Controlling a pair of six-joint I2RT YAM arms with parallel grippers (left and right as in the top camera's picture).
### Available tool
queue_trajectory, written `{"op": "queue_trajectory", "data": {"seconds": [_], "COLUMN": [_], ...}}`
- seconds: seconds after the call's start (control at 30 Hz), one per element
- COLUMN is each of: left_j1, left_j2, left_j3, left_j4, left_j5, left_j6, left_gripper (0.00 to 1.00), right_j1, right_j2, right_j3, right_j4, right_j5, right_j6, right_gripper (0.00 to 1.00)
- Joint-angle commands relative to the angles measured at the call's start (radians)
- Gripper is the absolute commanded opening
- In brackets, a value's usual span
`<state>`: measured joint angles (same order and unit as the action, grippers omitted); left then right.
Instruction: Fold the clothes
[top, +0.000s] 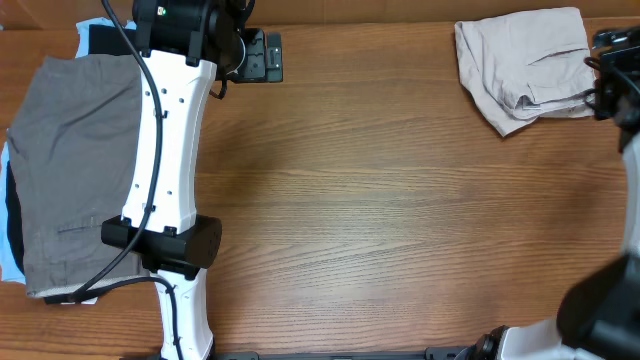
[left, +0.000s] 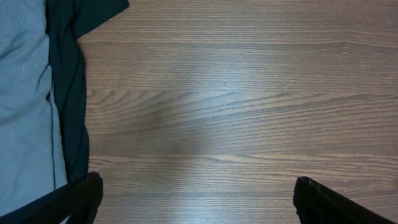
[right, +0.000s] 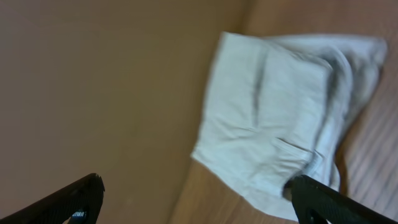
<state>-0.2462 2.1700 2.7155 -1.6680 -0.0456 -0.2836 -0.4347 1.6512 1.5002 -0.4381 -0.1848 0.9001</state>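
Observation:
Folded light beige shorts (top: 520, 62) lie at the table's far right corner; the right wrist view shows them blurred (right: 280, 118). My right gripper (top: 600, 78) hovers at their right edge, open and empty (right: 199, 199), with one finger over the cloth's edge. A pile lies at the left: grey shorts (top: 70, 170) on top, with black (top: 14, 215) and light-blue (top: 8, 260) pieces under them. My left gripper (top: 266, 57) is at the far edge, right of the pile, open and empty (left: 196, 199) above bare wood. The black piece (left: 67, 93) and light-blue cloth (left: 22, 112) show beside it.
The wooden table (top: 400, 220) spans the view. My left arm's white link (top: 165, 150) runs along the right edge of the left pile. My right arm's base (top: 600, 310) sits at the near right corner.

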Motion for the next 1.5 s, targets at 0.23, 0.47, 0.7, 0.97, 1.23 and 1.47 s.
{"op": "queue_trajectory", "data": {"seconds": [0.23, 0.47, 0.7, 0.97, 1.23, 1.47], "left_j1": [0.004, 0.004, 0.003, 0.003, 0.003, 0.003], "left_j2": [0.014, 0.014, 0.014, 0.014, 0.014, 0.014], "left_j3": [-0.003, -0.003, -0.003, -0.003, -0.003, -0.003], "left_j4": [0.004, 0.004, 0.004, 0.004, 0.004, 0.004], "left_j5": [0.005, 0.005, 0.005, 0.005, 0.005, 0.005], "left_j6": [-0.012, -0.012, -0.012, -0.012, -0.012, -0.012], "left_gripper": [1.0, 1.0, 1.0, 1.0, 1.0, 1.0], "right_j1": [0.003, 0.003, 0.003, 0.003, 0.152, 0.323], "right_j2": [-0.405, -0.558, -0.565, -0.529, -0.565, -0.734], "right_j3": [0.012, 0.012, 0.012, 0.012, -0.049, -0.356], "right_j4": [-0.123, -0.507, -0.813, -0.881, -0.678, -0.306], "right_j5": [-0.395, -0.348, -0.348, -0.349, -0.158, 0.089], "right_j6": [-0.656, -0.691, -0.692, -0.691, -0.692, -0.692], "right_gripper": [1.0, 1.0, 1.0, 1.0, 1.0, 1.0]}}
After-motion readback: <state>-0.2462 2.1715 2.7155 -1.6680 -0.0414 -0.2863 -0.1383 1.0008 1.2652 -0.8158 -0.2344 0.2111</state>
